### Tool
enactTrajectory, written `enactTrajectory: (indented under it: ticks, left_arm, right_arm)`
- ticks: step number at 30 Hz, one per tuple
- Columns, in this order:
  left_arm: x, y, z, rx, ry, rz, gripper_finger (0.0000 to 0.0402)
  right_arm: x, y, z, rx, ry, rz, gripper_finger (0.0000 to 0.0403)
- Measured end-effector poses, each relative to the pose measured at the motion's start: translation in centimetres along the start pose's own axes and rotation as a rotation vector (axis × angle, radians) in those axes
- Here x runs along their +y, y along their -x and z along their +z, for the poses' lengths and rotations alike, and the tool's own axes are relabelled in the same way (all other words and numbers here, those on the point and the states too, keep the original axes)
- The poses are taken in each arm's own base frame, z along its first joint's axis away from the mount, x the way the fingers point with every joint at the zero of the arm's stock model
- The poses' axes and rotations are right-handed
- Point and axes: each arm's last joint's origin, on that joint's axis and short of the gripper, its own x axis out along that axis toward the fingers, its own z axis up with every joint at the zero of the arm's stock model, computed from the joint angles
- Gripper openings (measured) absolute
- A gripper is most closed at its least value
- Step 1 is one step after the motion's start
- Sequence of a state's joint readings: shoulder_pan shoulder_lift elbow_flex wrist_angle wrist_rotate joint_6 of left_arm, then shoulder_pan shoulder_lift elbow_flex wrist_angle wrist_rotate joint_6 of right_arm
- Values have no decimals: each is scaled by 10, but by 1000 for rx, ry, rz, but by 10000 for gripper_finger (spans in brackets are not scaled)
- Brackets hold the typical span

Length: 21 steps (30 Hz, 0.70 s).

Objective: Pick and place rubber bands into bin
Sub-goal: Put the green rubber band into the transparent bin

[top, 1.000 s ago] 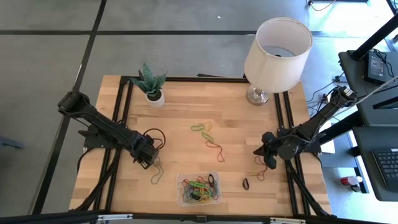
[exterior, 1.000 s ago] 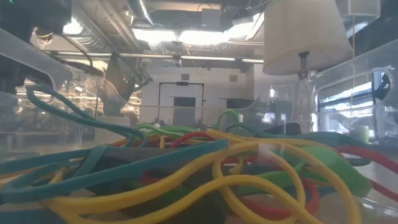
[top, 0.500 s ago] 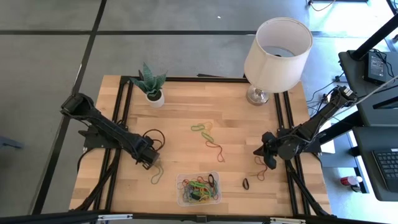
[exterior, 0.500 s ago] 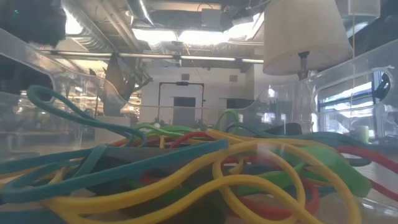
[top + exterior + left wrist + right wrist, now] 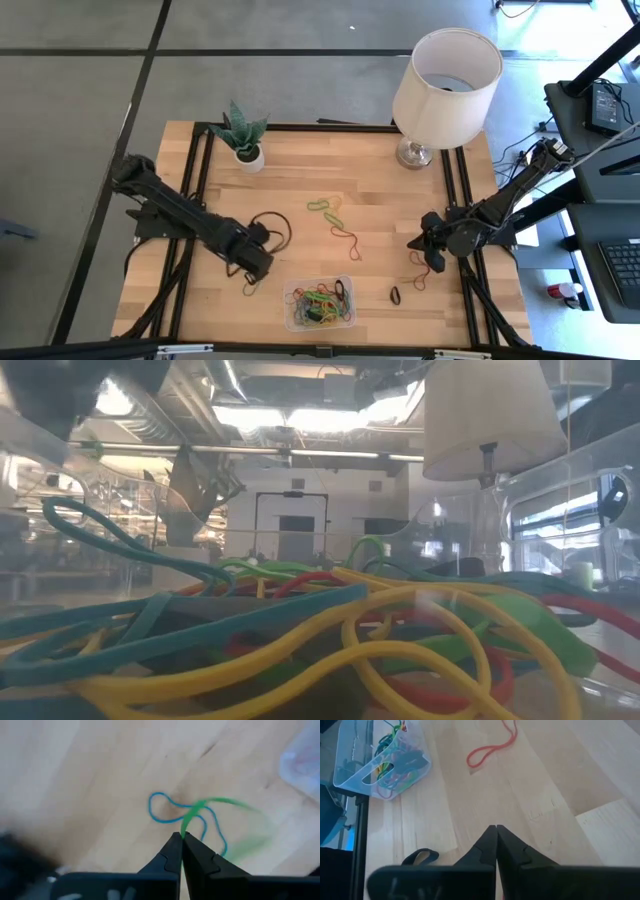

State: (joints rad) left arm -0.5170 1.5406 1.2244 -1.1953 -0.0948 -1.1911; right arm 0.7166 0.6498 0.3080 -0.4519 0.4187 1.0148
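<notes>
High view first, working from the left: your left end effector [image 5: 252,283] sits low over the pale wooden tabletop [image 5: 300,180], just left of the small clear plastic bin [image 5: 319,303]. Your left wrist view shows its fingers pressed together, pinching a thin green rubber band [image 5: 210,807], with a thin blue rubber band [image 5: 175,815] lying on the wood beneath and crossing it; the bin's clear corner [image 5: 305,765] shows close by.

Next comes the bin itself, near the front edge, holding a tangled heap of yellow, green, red, blue and dark bands [image 5: 320,300]. From the low view you look through its clear wall straight into that heap [image 5: 330,630].

Behind the bin, near the middle of the tabletop, you have loose bands: a green and yellow cluster [image 5: 323,206] and a red band [image 5: 345,240] just beside it. A small black band [image 5: 395,295] lies just right of the bin.

Farther right, your right end effector [image 5: 414,243] hangs at the tabletop's right side, fingers pressed together with nothing between them [image 5: 496,840]. Its wrist view shows the red band [image 5: 492,747], the black band [image 5: 420,856] and the bin [image 5: 357,777] ahead.
</notes>
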Motion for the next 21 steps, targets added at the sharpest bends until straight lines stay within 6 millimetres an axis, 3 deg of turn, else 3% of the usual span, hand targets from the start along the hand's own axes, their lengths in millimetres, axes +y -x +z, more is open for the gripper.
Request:
enactTrajectory:
  ticks: [5, 11, 15, 21]
  left_arm:
    - [-51, 19, 27, -13, -219, 8, 2]
    - [-106, 17, 59, -93, -446, -32, 2]
    - [-129, 3, 74, -98, -581, -33, 3]
    - [-145, -23, 81, -82, -692, -106, 3]
  right_arm:
    - [0, 0, 0, 0, 4, -1, 6]
    - [0, 0, 0, -1, 20, -1, 6]
    - [0, 0, 0, -1, 23, -1, 6]
    - [1, 0, 0, -4, 19, 5, 6]
